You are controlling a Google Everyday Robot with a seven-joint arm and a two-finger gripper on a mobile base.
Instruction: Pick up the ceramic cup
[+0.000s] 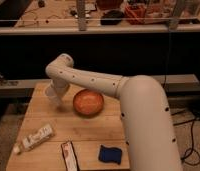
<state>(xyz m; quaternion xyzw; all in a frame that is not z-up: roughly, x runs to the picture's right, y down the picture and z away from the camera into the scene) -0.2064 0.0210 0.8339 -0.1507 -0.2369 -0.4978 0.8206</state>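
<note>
On table (48,127), one ceramic cup (51,94) at gripper (56,96), one bowl (88,102)

I can read no text, label or number anywhere; the claw (54,98) sits at left of centre, unmarked.

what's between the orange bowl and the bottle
Only bare wooden table lies between the bowl and bottle. The gripper sits left of the bowl, at the cup.
</note>
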